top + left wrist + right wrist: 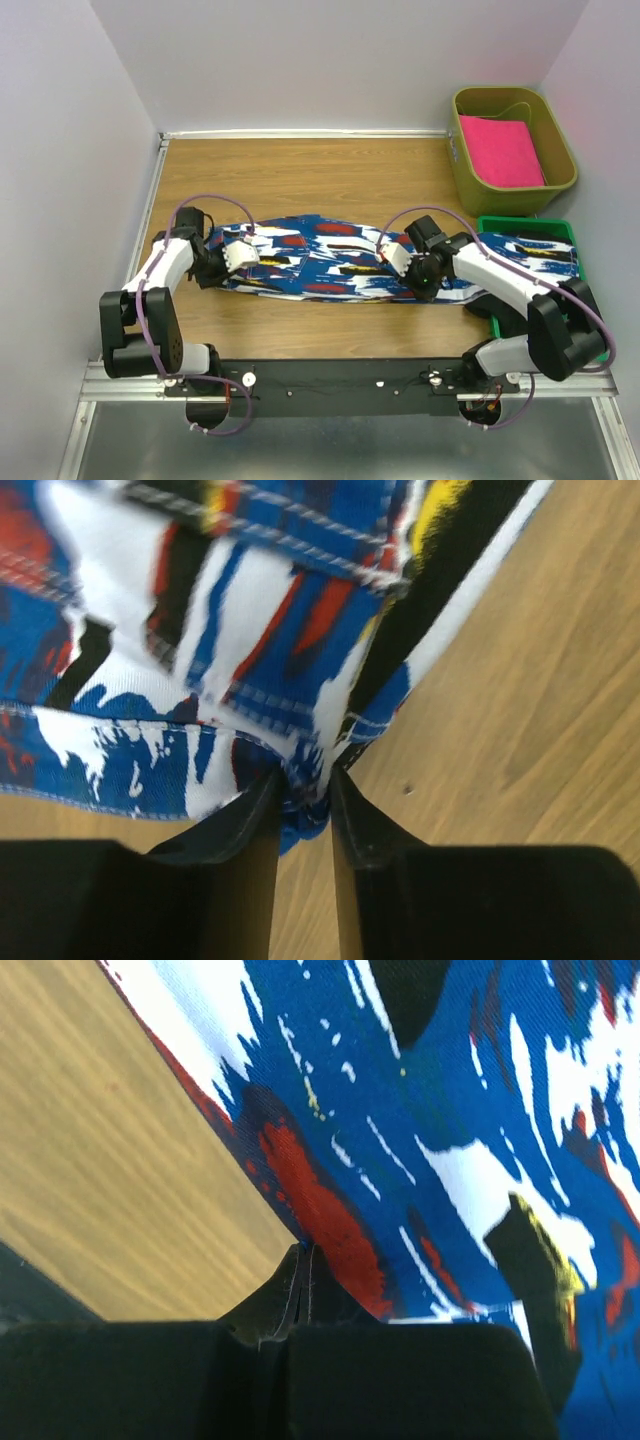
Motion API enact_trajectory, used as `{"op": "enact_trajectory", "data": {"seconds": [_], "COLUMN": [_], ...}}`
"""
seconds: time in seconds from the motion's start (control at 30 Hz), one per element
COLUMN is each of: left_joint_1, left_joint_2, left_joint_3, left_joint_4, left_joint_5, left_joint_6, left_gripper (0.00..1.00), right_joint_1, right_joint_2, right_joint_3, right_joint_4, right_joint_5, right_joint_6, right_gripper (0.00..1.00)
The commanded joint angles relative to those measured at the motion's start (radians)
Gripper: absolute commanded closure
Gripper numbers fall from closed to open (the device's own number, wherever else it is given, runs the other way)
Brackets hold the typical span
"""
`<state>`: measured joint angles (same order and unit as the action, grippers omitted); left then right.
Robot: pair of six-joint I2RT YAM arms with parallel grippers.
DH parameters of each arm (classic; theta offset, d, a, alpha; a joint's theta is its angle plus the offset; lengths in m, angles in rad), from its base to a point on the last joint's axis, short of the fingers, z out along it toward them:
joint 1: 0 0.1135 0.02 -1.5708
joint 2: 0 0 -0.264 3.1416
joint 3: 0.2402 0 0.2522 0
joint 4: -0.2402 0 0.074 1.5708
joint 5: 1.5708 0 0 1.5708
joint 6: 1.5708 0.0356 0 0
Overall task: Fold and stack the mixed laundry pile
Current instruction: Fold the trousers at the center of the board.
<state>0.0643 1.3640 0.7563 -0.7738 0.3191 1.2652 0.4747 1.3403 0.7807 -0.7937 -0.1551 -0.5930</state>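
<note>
No text, label, brand, number or sign can be read in any view.

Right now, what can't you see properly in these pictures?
- Black garment: only partly in view; the green bin lies mostly under the blue cloth and right arm.
- Right gripper: right wrist view doesn't show whether it pinches cloth.
- Left gripper: left wrist view is blurred.

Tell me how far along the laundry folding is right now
Early. The blue patterned cloth lies stretched across the table, apparently folded lengthwise, its right end over the green bin. In hand: the right tool pinches its edge; the left tool, slightly open, has cloth between its fingers. Left: further folds and stacking. A black garment is partly in view in the green bin.
</note>
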Motion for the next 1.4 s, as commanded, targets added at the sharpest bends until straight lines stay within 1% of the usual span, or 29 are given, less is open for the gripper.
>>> {"op": "enact_trajectory", "data": {"seconds": [0.0, 0.03, 0.1, 0.23, 0.33, 0.4, 0.47, 0.5, 0.57, 0.6, 0.63, 0.7, 0.73, 0.93, 0.97, 1.0, 1.03, 1.07, 1.1, 1.13, 1.2, 1.27, 1.3, 1.33, 1.37], "left_joint_1": [0.100, 0.127, 0.147, 0.173, 0.175, 0.175, 0.174, 0.175, 0.175, 0.166, 0.160, 0.143, 0.125, 0.120, 0.118, 0.118, 0.118, 0.123, 0.130, 0.141, 0.193, 0.238, 0.288, 0.308, 0.336], "left_joint_2": [-0.013, -0.016, -0.019, -0.016, 0.018, 0.053, 0.081, 0.105, 0.130, 0.164, 0.179, 0.228, 0.243, 0.354, 0.363, 0.385, 0.400, 0.415, 0.432, 0.434, 0.432, 0.431, 0.434, 0.432, 0.431], "left_joint_3": [0.165, 0.191, 0.247, 0.273, 0.281, 0.276, 0.282, 0.287, 0.317, 0.330, 0.337, 0.341, 0.337, 0.333, 0.330, 0.324, 0.324, 0.330, 0.333, 0.333, 0.336, 0.345, 0.360, 0.368, 0.379], "left_joint_4": [-0.011, -0.027, -0.054, -0.007, -0.015, -0.013, -0.001, 0.013, 0.039, 0.047, 0.068, 0.103, 0.137, 0.211, 0.225, 0.235, 0.248, 0.249, 0.254, 0.257, 0.261, 0.257, 0.252, 0.239, 0.235], "left_joint_5": [0.017, 0.031, 0.055, 0.046, 0.054, 0.058, 0.077, 0.084, 0.118, 0.126, 0.130, 0.111, 0.097, 0.049, 0.023, 0.006, -0.014, -0.046, -0.063, -0.077, -0.127, -0.178, -0.193, -0.209, -0.239], "left_joint_6": [-0.013, -0.010, -0.001, -0.039, -0.055, -0.078, -0.095, -0.125, -0.165, -0.188, -0.255, -0.317, -0.372, -0.484, -0.515, -0.529, -0.543, -0.553, -0.559, -0.561, -0.537, -0.512, -0.500, -0.471, -0.458], "left_gripper": [0.60, 0.60, 0.59, 0.59, 0.59, 0.52, 0.49, 0.40, 0.39, 0.33, 0.29, 0.28, 0.28, 0.27, 0.31, 0.40, 0.53, 0.78, 0.89, 0.99, 1.00, 1.00, 1.00, 1.00, 1.00], "right_joint_1": [-0.007, -0.007, -0.007, -0.007, -0.007, -0.007, -0.007, -0.007, -0.004, -0.001, 0.002, 0.007, 0.008, 0.025, 0.028, 0.034, 0.038, 0.042, 0.050, 0.054, 0.070, 0.079, 0.082, 0.081, 0.082], "right_joint_2": [0.040, 0.039, 0.042, 0.042, 0.037, 0.042, 0.051, 0.062, 0.077, 0.095, 0.103, 0.117, 0.129, 0.190, 0.204, 0.214, 0.221, 0.236, 0.243, 0.247, 0.258, 0.264, 0.264, 0.266, 0.264], "right_joint_3": [0.049, 0.055, 0.075, 0.088, 0.088, 0.088, 0.088, 0.086, 0.081, 0.080, 0.081, 0.081, 0.083, 0.098, 0.101, 0.107, 0.111, 0.115, 0.120, 0.132, 0.150, 0.183, 0.195, 0.209, 0.233], "right_joint_4": [0.027, 0.028, 0.021, 0.014, 0.011, 0.013, 0.017, 0.025, 0.034, 0.043, 0.045, 0.056, 0.060, 0.085, 0.088, 0.094, 0.097, 0.099, 0.102, 0.103, 0.105, 0.102, 0.094, 0.090, 0.082], "right_joint_5": [0.066, 0.071, 0.069, 0.052, 0.037, 0.029, 0.026, 0.025, 0.023, 0.028, 0.028, 0.031, 0.032, 0.042, 0.042, 0.042, 0.043, 0.045, 0.046, 0.048, 0.048, 0.042, 0.031, 0.026, 0.019], "right_joint_6": [-0.007, -0.008, -0.007, 0.005, 0.013, 0.016, 0.016, 0.016, 0.018, 0.019, 0.022, 0.025, 0.027, 0.035, 0.036, 0.039, 0.042, 0.042, 0.045, 0.053, 0.059, 0.071, 0.074, 0.082, 0.087], "right_gripper": [0.99, 0.99, 0.99, 0.99, 0.99, 0.99, 0.99, 0.99, 0.99, 0.99, 0.99, 0.99, 0.99, 0.99, 0.99, 0.99, 0.99, 0.99, 0.99, 0.96, 0.90, 0.77, 0.69, 0.57, 0.53]}}
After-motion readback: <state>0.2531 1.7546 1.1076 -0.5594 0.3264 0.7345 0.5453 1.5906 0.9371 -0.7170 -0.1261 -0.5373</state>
